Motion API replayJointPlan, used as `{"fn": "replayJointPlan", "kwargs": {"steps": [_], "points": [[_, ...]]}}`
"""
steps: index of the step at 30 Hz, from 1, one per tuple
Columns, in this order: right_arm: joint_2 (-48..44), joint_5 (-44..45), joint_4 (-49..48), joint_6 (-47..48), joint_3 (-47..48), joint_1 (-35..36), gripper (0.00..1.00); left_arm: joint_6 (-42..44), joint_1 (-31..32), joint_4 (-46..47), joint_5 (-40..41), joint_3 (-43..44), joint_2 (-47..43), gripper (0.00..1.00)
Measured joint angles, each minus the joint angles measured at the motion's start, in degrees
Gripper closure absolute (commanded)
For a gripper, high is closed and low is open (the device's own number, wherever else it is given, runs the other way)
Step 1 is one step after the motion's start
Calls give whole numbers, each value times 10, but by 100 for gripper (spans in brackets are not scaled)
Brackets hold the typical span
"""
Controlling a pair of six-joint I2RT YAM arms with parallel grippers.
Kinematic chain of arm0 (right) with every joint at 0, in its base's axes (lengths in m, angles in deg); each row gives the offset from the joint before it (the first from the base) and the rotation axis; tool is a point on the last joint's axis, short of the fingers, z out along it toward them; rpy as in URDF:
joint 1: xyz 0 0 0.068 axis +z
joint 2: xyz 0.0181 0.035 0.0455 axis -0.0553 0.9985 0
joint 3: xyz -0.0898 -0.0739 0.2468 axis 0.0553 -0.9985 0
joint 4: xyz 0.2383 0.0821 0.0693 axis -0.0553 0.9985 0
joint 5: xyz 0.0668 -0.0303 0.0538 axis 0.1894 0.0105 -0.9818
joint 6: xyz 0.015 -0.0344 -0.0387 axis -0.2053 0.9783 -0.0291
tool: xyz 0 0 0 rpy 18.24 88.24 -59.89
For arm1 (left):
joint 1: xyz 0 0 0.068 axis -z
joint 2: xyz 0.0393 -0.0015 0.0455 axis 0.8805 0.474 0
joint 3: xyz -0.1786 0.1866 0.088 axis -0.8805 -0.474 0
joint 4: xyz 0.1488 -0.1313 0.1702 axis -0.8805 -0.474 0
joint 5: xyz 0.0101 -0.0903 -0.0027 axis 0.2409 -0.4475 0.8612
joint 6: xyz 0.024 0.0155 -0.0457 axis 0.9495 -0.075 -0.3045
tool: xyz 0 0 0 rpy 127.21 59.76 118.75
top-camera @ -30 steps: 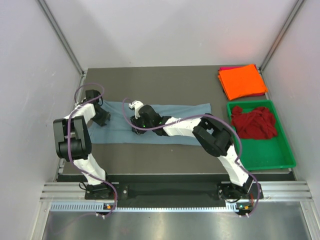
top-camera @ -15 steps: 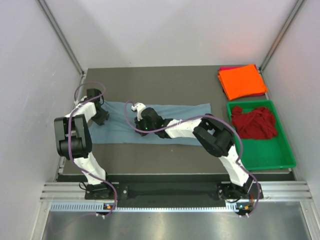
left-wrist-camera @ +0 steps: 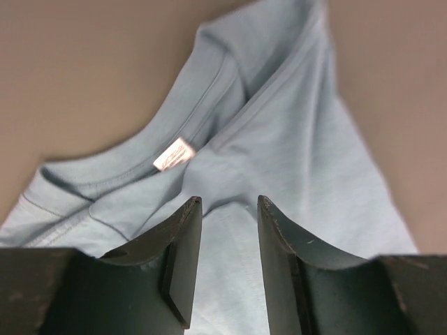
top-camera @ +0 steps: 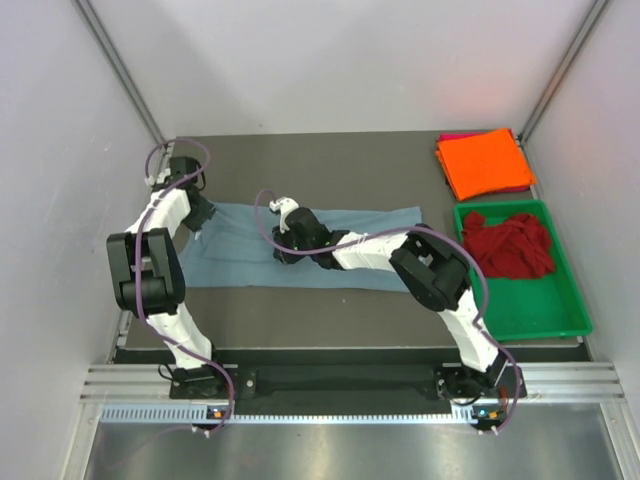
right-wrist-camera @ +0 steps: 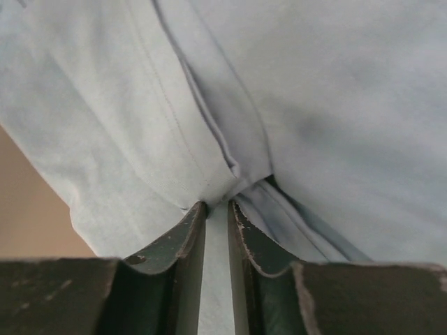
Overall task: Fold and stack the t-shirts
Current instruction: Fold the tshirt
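A dusty blue-grey t-shirt [top-camera: 360,245] lies in a long strip across the middle of the table. Its collar and white tag [left-wrist-camera: 173,155] show just beyond my left gripper [left-wrist-camera: 227,200]. The left gripper [top-camera: 200,218] sits at the shirt's left end, part open above a raised pucker of cloth. My right gripper [top-camera: 284,248] is near the strip's middle. In the right wrist view its jaws [right-wrist-camera: 218,204] stand narrow on a pinched fold of the same shirt. A folded orange t-shirt [top-camera: 487,160] rests on a magenta-pink one [top-camera: 455,137] at the far right. The dark red t-shirt [top-camera: 510,245] lies crumpled in the tray.
A green plastic tray [top-camera: 520,330] stands along the right edge, in front of the folded stack. White walls close in the table on three sides. Bare dark tabletop [top-camera: 320,165] lies behind the blue-grey shirt.
My left gripper has moved toward the far edge, leaving the shirt's left end where it lay. The right gripper has shifted a little to the right along the shirt.
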Motion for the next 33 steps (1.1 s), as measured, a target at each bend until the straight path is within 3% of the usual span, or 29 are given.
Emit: {"fn": "replayJointPlan", "kwargs": {"steps": [4, 11, 18, 24, 33], "points": [[-6, 13, 8, -10, 0, -3, 83, 18, -6, -1, -3, 28, 0, 57], [-64, 38, 14, -14, -40, -3, 76, 73, -52, 61, -112, 35, 2, 57], [-134, 50, 7, -13, -78, -6, 74, 115, -65, 81, -194, 123, 102, 57], [-149, 52, 3, -13, -95, -15, 74, 132, -68, 69, -201, 130, 146, 60], [-149, 51, 5, -13, -98, -18, 74, 148, -71, 64, -172, 99, 134, 59]]}}
